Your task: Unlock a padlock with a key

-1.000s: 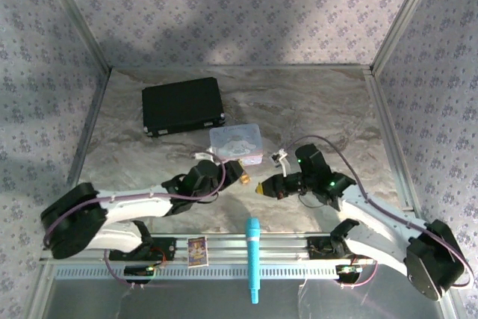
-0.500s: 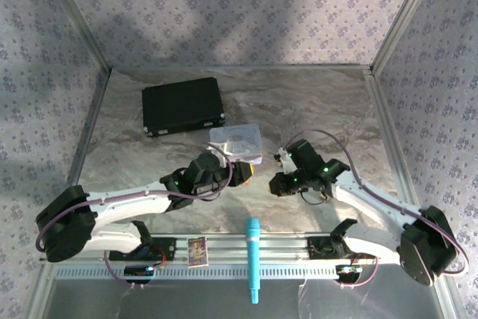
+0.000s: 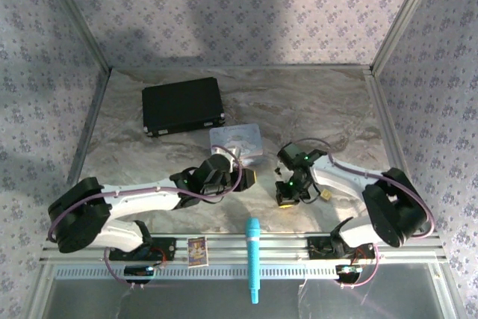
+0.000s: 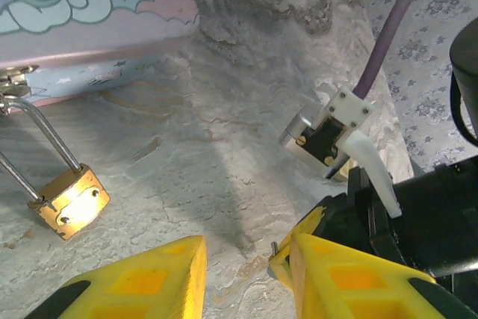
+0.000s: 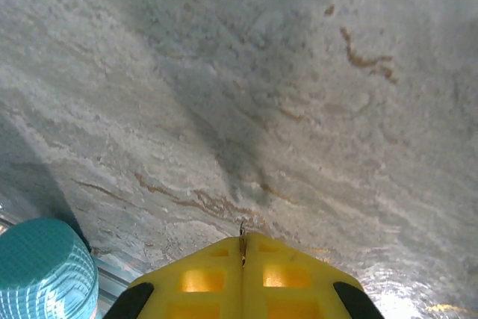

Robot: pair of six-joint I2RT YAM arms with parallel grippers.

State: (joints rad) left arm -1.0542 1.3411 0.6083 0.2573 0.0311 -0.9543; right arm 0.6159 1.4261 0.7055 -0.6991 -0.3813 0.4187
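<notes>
right hand (image 5: 241,243) pinching key (image 5: 241,228), padlock (image 4: 69,204) beside tin (image 4: 89,13)

You're looking at a robot test cell, a lab-type rig and not a home: left arm (image 3: 134,199) and right arm (image 3: 347,177) bolted to an aluminium rail (image 3: 299,248) at the near edge, purple cables (image 3: 340,160) exposed, marble-look surface (image 3: 314,102) boxed in by metal frame posts (image 3: 407,16) and walls (image 3: 224,13) lined with repeating floral print, black case (image 3: 183,104) laid out as a prop

The shackle of the padlock (image 4: 71,201) runs off your left wrist view's left edge. The sliver at the tips of the right gripper (image 5: 241,244) is too small for you to name.
</notes>
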